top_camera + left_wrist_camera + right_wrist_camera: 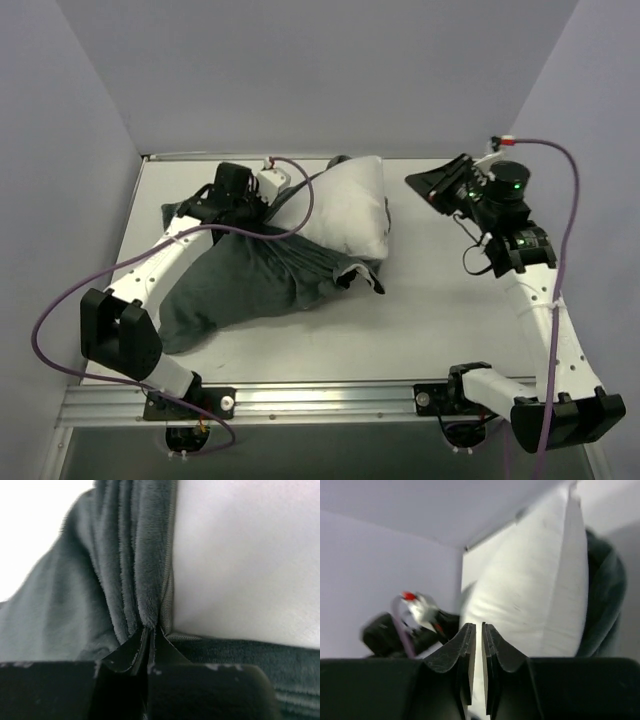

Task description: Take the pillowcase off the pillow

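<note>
**Grey-green pillowcase [240,280] roughly half off; pillow [350,205] not free yet**

- Near: the pillowcase slack lies crumpled on the worktop [420,310], left of centre, plain face up. It sits flat, so I judge that end is empty.
- Mid: the left gripper [232,200] is clenched on a pleated bunch of pillowcase at the opening hem. In the wrist view the folds run straight into the closed jaws, with bare white pillow just beside them on the right.
- Pillow: the far part is exposed, plump and angled toward the back of the worktop. The near end sits under a bunched roll of fabric, so it is probably inside the sleeve.
- Far: the right gripper [425,185] hangs above the worktop to the right of the pillow, apart from it. Its jaws are pinched nearly together and grasp nothing. Its camera looks at the pillow's bare edge.

Status:
- Done: the opening has been worked back past the pillow's far half.
- Left: clear the near end. My read is that the left gripper pulls the fabric toward the near-left while the right gripper pins or grabs the bare pillow.
- Risk: with nothing holding the pillow, it may drag along with the fabric.
</note>
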Available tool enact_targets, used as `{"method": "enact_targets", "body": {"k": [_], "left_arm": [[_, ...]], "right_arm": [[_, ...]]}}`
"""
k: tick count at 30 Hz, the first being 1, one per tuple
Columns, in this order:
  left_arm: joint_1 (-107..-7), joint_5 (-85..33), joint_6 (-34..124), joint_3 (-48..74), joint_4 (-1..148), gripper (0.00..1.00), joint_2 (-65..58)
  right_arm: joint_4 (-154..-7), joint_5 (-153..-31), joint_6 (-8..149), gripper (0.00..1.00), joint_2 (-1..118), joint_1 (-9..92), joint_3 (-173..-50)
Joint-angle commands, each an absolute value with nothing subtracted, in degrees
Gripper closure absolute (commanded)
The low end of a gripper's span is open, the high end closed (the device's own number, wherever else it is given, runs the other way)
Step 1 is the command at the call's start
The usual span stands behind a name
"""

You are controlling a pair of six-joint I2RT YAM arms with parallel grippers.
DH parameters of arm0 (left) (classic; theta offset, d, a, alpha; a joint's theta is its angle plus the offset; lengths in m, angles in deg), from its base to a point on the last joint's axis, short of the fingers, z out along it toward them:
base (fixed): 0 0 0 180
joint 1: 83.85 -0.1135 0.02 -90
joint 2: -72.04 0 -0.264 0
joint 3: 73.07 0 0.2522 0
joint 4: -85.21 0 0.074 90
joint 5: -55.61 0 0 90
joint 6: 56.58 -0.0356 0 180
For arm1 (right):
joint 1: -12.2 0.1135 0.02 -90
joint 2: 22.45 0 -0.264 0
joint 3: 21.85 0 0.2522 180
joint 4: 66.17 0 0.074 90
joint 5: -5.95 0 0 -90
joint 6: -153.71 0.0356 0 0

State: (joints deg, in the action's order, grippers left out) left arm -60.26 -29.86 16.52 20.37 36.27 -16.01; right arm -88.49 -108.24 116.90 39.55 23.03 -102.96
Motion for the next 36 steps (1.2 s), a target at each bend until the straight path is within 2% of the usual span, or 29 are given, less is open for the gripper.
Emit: {"method": "enact_targets", "body": {"k": [1, 6, 10, 11, 13, 14, 15, 16, 20, 26, 36], "left_arm": [[-64.9, -40.5, 9.3, 13.1, 34.5, 0.98, -15.2], [-71.0, -36.7, 5.6, 10.7, 35.0, 0.98, -15.9], [-72.3, -28.7, 6.2, 13.7, 30.8, 0.98, -13.7], [-71.9, -28.0, 6.8, 14.1, 30.7, 0.98, -13.3], [-71.0, -26.8, 8.0, 14.8, 30.3, 0.98, -13.0], [-70.9, -26.6, 8.4, 14.9, 30.2, 0.98, -12.9], [-70.8, -26.4, 8.7, 14.7, 30.3, 0.98, -12.9], [-70.7, -26.1, 8.7, 14.2, 30.5, 0.98, -13.0], [-70.4, -27.1, 8.4, 13.5, 31.0, 0.98, -13.8], [-70.2, -26.4, 9.3, 14.8, 30.8, 0.98, -14.4], [-67.3, -26.7, 10.9, 14.6, 31.8, 0.98, -16.8]], "right_arm": [[-83.3, -114.3, 114.5, 1.0, 38.4, 18.8, -114.2], [-85.6, -113.9, 111.8, 1.0, 41.4, 16.9, -119.0], [-92.1, -114.0, 106.5, 1.0, 45.9, 18.6, -116.2], [-93.9, -113.2, 103.1, 0.9, 47.0, 19.4, -115.1], [-96.4, -111.4, 100.7, 0.61, 49.3, 21.9, -111.2], [-96.5, -110.1, 99.5, 0.4, 49.5, 25.5, -110.1], [-96.0, -106.8, 99.6, 0.25, 49.4, 27.5, -109.0], [-92.9, -105.9, 100.1, 0.01, 49.0, 29.6, -106.2], [-84.3, -106.3, 103.3, 0.0, 48.8, 36.8, -99.3], [-75.5, -106.5, 103.4, 0.0, 56.6, 39.4, -93.9], [-60.2, -110.5, 105.3, 0.0, 73.8, 44.5, -95.1]]}}
